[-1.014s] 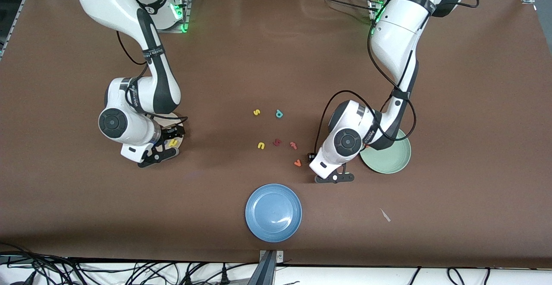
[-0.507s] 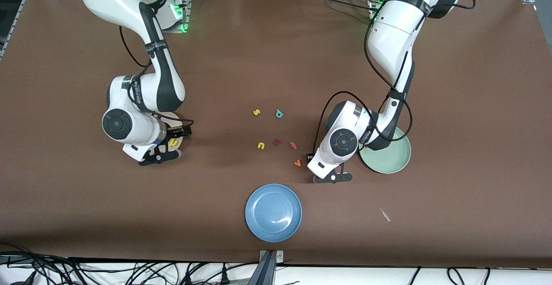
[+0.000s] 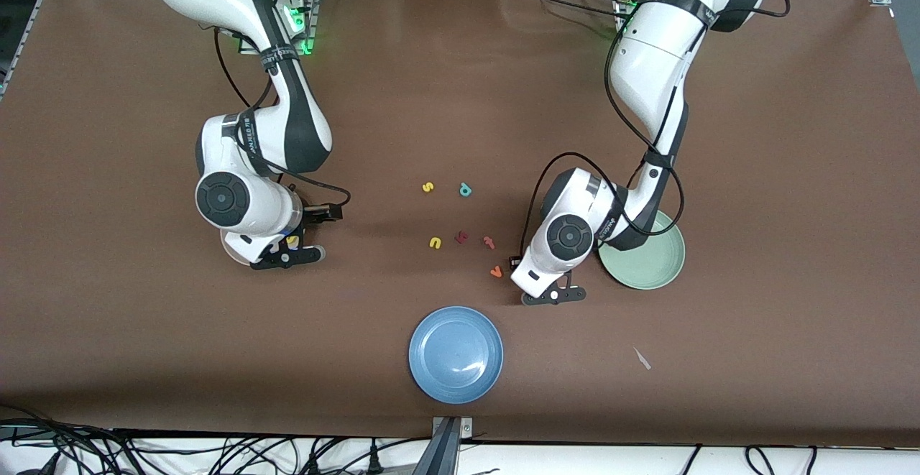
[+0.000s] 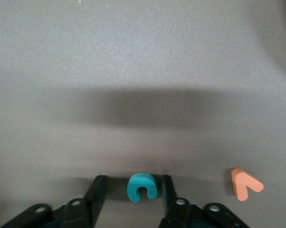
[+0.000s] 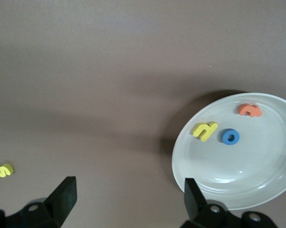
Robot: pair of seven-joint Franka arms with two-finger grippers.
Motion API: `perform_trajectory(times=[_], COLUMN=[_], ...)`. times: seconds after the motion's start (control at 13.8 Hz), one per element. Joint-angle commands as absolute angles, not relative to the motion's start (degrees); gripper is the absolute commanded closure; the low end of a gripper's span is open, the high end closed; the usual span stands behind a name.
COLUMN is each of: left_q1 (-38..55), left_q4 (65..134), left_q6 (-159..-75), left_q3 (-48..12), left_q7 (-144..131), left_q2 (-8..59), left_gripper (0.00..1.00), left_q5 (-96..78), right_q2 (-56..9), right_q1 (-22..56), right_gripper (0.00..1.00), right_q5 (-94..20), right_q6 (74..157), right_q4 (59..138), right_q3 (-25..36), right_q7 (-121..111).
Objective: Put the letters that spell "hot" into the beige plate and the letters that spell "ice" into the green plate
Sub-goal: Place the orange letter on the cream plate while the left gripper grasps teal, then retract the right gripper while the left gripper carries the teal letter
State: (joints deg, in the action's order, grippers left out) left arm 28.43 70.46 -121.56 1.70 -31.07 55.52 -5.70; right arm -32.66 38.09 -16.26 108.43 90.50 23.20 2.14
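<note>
Teal "c" between left gripper fingers (not yet gripped); right gripper wide open.

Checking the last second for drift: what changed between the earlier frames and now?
The right gripper, open, has drawn away from the beige plate toward the table's middle, leaving the yellow h, blue o and orange t in it. The left gripper barely shifted and has narrowed around the teal c on the table. The loose letters, green plate and blue plate stayed put.
</note>
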Motion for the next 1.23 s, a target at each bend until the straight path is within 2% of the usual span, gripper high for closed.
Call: perform_trajectory(times=[0.0,0.07,0.22,0.51,0.72,0.94,1.16], left_q1=[29.1,29.1,29.1,28.7,27.1,24.4,21.2], left_q4=[68.2,68.3,68.3,68.2,68.2,69.2,70.9], left_q6=[-120.4,-120.5,-120.3,-116.6,-112.7,-112.4,-110.2], left_q3=[2.4,2.4,2.5,2.4,2.5,2.5,2.5], left_q7=[-32.6,-32.7,-32.5,-32.2,-27.6,-20.2,-11.1], left_q2=[57.0,56.9,56.7,56.0,52.2,48.1,45.1], left_gripper=[0.70,0.82,0.91,0.94,0.94,0.94,0.94], left_q5=[-4.3,-4.3,-4.2,-4.1,-4.1,-4.2,-4.6], right_q2=[-27.8,-26.6,-23.9,-18.5,-12.6,-8.4,-6.0], right_q1=[31.6,27.5,20.9,12.7,12.0,11.7,9.0], right_gripper=[0.00,0.00,0.00,0.00,0.00,0.00,0.00], right_q5=[-16.2,-15.5,-12.8,-10.7,-3.4,1.1,1.8], right_q6=[105.8,105.0,104.7,103.7,101.7,98.4,95.9], right_q4=[91.1,91.1,91.8,93.3,93.8,93.6,93.1], right_q3=[17.3,13.9,8.4,4.8,4.4,4.3,3.3], right_q7=[2.9,2.7,2.7,-0.1,-1.1,-1.1,-1.1])
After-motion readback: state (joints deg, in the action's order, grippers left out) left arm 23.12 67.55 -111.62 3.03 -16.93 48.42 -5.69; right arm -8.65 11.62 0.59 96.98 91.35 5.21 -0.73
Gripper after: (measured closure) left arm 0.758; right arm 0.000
